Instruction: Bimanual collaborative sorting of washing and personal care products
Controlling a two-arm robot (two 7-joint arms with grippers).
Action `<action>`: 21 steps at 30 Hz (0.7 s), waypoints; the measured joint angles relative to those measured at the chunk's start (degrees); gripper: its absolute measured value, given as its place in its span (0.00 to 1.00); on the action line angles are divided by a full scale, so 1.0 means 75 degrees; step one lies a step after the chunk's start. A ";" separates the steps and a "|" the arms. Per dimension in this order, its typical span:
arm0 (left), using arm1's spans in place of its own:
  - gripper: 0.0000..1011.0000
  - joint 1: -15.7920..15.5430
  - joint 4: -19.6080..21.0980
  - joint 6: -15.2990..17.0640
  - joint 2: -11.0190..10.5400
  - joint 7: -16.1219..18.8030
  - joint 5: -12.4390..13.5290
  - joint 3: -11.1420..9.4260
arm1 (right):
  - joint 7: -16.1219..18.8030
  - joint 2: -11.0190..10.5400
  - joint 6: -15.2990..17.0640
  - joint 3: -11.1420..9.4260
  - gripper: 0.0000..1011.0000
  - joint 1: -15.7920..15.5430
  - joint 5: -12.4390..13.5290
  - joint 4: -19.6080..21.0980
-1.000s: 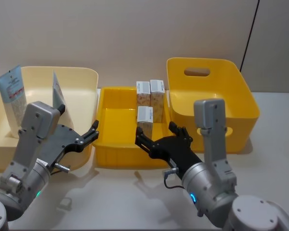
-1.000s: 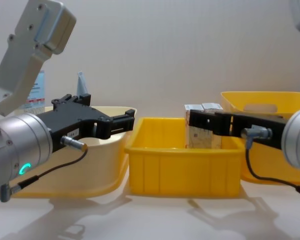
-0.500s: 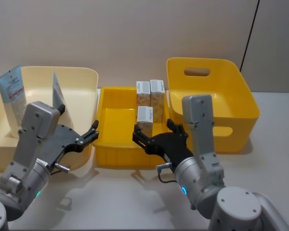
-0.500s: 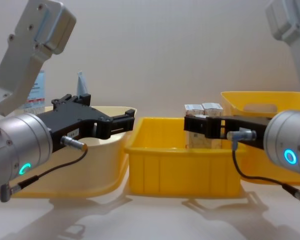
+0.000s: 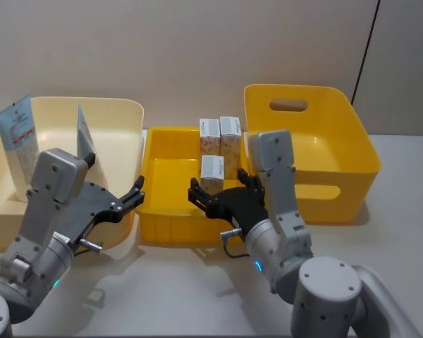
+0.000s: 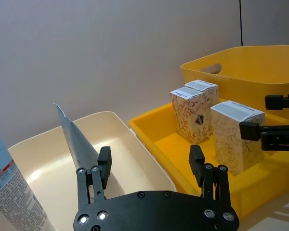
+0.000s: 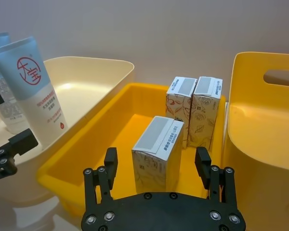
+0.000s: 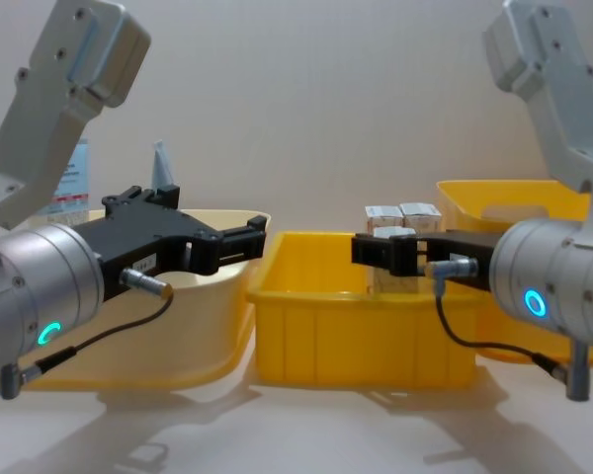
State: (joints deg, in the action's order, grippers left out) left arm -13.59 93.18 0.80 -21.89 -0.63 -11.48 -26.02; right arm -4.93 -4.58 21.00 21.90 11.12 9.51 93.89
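Note:
Three white-beige cartons stand in the middle yellow tray (image 5: 170, 231): two side by side at the back (image 5: 210, 134) (image 5: 230, 133) and one in front (image 5: 212, 171). My right gripper (image 5: 223, 194) is open over the tray's front part, and the front carton (image 7: 156, 153) stands just ahead between its fingertips, untouched as far as I can see. Two light-blue and white tubes (image 5: 17, 138) (image 5: 84, 137) lean upright in the cream bin (image 5: 123, 110). My left gripper (image 5: 123, 199) hangs open and empty at that bin's front right corner.
A tall yellow bin (image 5: 338, 98) with a handle slot stands right of the tray, close to my right arm. The grey tabletop (image 5: 176, 296) lies in front of the bins. A wall rises right behind them.
My right gripper has slid leftward and in toward the front carton, its wrist swinging over the tray. The left arm has not moved.

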 joint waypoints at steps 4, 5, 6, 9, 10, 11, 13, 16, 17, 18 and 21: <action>0.99 0.0000 0.0000 0.0000 0.0000 0.0000 0.0000 0.0000 | 0.0000 0.0036 0.0029 0.0007 0.99 0.0123 -0.0062 -0.0168; 0.99 0.0000 0.0000 0.0000 0.0000 0.0000 0.0000 0.0000 | 0.0001 0.0041 0.0035 0.0009 0.99 0.0144 -0.0071 -0.0198; 0.99 0.0000 0.0000 0.0000 0.0000 0.0000 0.0000 0.0000 | 0.0002 0.0046 0.0041 0.0011 0.99 0.0163 -0.0082 -0.0227; 0.99 0.0000 0.0000 0.0000 0.0000 0.0000 0.0000 0.0000 | 0.0015 0.0070 0.0054 0.0020 0.99 0.0235 -0.0123 -0.0334; 0.99 0.0000 0.0000 0.0000 0.0000 0.0000 0.0000 0.0001 | 0.0019 0.0076 0.0058 0.0022 0.99 0.0249 -0.0130 -0.0359; 0.99 0.0000 0.0000 0.0000 0.0000 0.0000 0.0000 0.0000 | 0.0030 0.0087 0.0065 0.0027 0.99 0.0277 -0.0143 -0.0405; 0.99 0.0000 0.0000 0.0000 -0.0001 0.0000 0.0000 0.0000 | 0.0042 0.0100 0.0068 0.0033 0.99 0.0303 -0.0159 -0.0453; 0.99 0.0000 0.0000 0.0000 0.0000 0.0000 0.0000 0.0000 | 0.0078 0.0131 0.0067 0.0051 0.99 0.0355 -0.0191 -0.0545; 0.99 0.0000 -0.0001 0.0000 0.0000 0.0000 0.0000 0.0000 | 0.0083 0.0135 0.0066 0.0052 0.99 0.0361 -0.0197 -0.0557; 0.99 0.0000 -0.0001 0.0000 0.0000 0.0000 0.0000 0.0000 | 0.0089 0.0143 0.0066 0.0052 0.99 0.0370 -0.0210 -0.0572; 0.99 0.0000 0.0000 0.0000 0.0000 0.0000 0.0000 0.0000 | 0.0097 0.0156 0.0062 0.0047 0.99 0.0370 -0.0228 -0.0574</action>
State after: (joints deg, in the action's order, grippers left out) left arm -13.59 93.18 0.80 -21.89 -0.63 -11.48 -26.02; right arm -4.20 -3.41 21.46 22.25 13.90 7.80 89.59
